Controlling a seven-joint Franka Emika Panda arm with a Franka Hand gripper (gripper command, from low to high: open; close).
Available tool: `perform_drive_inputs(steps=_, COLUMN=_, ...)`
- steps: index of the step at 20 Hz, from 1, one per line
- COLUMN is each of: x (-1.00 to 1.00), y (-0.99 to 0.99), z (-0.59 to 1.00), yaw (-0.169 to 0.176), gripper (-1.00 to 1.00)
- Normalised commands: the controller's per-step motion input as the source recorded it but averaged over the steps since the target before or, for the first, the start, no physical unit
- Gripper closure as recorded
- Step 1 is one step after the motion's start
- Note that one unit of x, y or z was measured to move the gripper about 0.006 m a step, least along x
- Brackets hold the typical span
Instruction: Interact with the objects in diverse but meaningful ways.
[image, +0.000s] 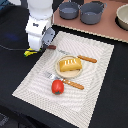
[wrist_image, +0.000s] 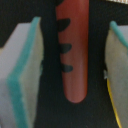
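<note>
My gripper (image: 46, 45) hangs low at the placemat's edge on the exterior view's left. In the wrist view its two teal-edged pads (wrist_image: 22, 75) stand apart on either side of the brown sausage stick (wrist_image: 74, 55), with a dark gap on each side, so my gripper (wrist_image: 74, 70) is open around it without touching. The sausage's tip (image: 52, 47) pokes out beside the fingers. A yellow banana (image: 30, 51) lies just off the mat beside the gripper. The bread loaf (image: 70, 64) rests on a small plate (image: 61, 71). A red tomato (image: 58, 87) sits nearer the front.
A knife (image: 84, 58) and a fork (image: 67, 81) flank the plate on the striped placemat (image: 95, 85). Two grey pots (image: 69, 10) (image: 92, 12) and a pale bowl (image: 123, 17) stand on the brown surface behind. A thin yellow line (wrist_image: 115, 107) runs past one pad.
</note>
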Motion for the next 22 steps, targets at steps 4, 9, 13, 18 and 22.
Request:
perform_drive_inputs(steps=4, x=-0.25, y=-0.13, z=0.43, yaw=0.012, gripper=-1.00)
perform_drive_inputs(steps=9, x=-0.36, y=-0.23, z=0.47, yaw=0.018, gripper=-1.00)
perform_drive_inputs(steps=13, x=-0.42, y=-0.28, z=0.38, yaw=0.033, gripper=-1.00)
perform_drive_inputs(steps=18, x=-0.49, y=-0.31, z=-0.01, yaw=0.094, gripper=-1.00)
perform_drive_inputs(steps=22, x=-0.51, y=-0.30, z=-0.22, yaw=0.125, gripper=-1.00)
